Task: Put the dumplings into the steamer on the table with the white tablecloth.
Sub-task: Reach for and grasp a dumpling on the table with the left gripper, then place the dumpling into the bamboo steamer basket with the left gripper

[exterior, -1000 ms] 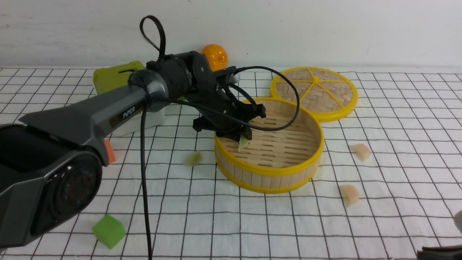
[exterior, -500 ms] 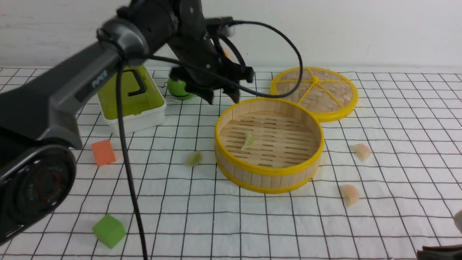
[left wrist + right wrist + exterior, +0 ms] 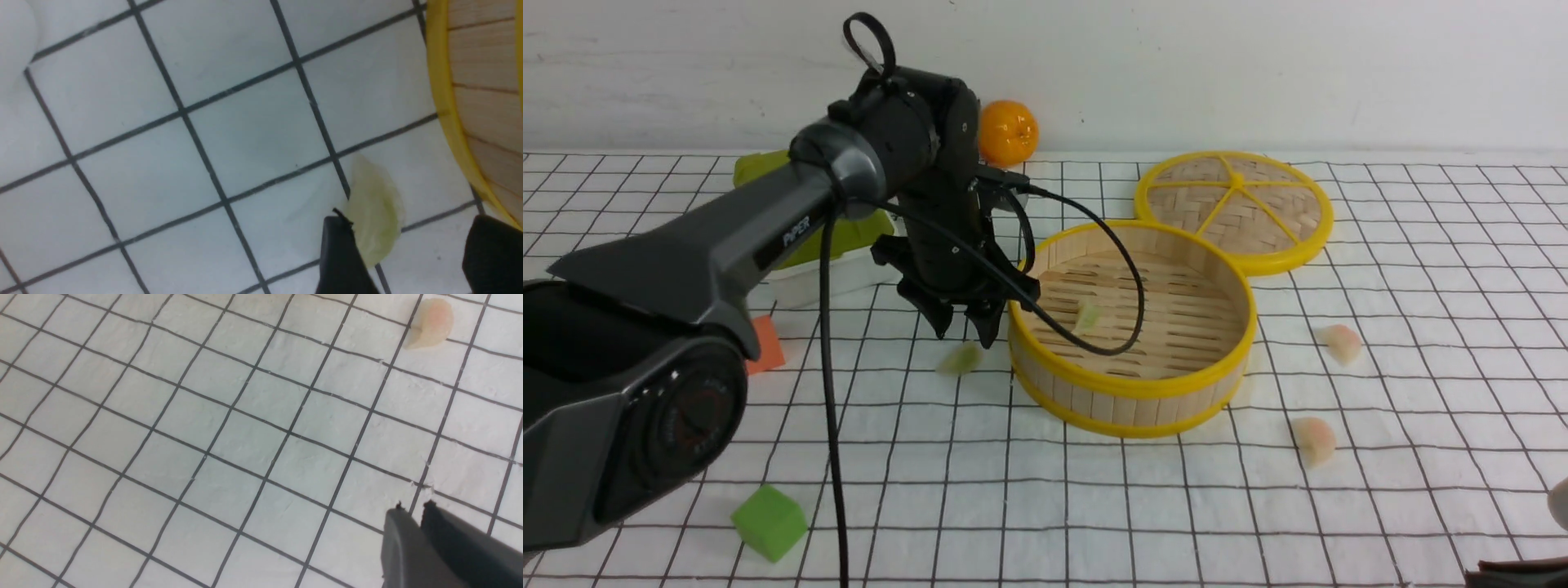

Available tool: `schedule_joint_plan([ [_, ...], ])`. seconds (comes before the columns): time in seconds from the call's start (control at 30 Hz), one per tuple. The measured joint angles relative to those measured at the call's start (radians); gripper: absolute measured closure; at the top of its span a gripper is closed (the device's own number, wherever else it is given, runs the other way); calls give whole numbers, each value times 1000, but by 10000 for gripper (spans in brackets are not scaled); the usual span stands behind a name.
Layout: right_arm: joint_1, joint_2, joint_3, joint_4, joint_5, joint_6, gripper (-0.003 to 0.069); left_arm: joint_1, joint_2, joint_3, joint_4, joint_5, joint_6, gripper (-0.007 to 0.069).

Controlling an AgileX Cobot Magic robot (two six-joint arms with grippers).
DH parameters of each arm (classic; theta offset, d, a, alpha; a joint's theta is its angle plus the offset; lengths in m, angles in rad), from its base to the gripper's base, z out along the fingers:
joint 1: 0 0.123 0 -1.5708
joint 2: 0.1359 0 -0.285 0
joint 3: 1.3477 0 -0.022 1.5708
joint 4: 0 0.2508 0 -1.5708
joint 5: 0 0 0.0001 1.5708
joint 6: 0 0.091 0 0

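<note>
We see the left gripper (image 3: 965, 335) pointing down, jaws wide apart and empty. It hangs just above a pale green dumpling (image 3: 960, 358) lying on the white tablecloth (image 3: 1176, 506), close to the left of the steamer (image 3: 1143, 390). In the left wrist view one finger (image 3: 341, 257) is right beside that dumpling; we cannot tell whether they touch. A second green dumpling (image 3: 1086, 316) lies inside the steamer on its slatted floor. To the right of the steamer, on the worktop (image 3: 1421, 506), lie a far pink dumpling (image 3: 1341, 343) and a near pink dumpling (image 3: 1313, 441). The right gripper (image 3: 413, 507) is raised at the near right, fingers pressed together, holding nothing.
</note>
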Motion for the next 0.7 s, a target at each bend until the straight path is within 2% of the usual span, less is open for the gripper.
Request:
schedule_joint_plan([
  [0.23, 0, 0, 0, 0, -4, -19, 587, 0, 40, 0, 10, 4, 1, 256],
  [0.3, 0, 0, 0, 0, -6, -21, 587, 0, 55, 0, 9, 13, 1, 302],
  [0.37, 0, 0, 0, 0, -6, -23, 587, 0, 57, 0, 12, 16, 1, 420],
  [0.4, 0, 0, 0, 0, -6, -23, 585, 0, 56, -2, 12, 17, 1, 449],
  [0.7, 0, 0, 0, 0, -6, -26, 584, 11, -1, -106, 54, 27, -49, 447],
])
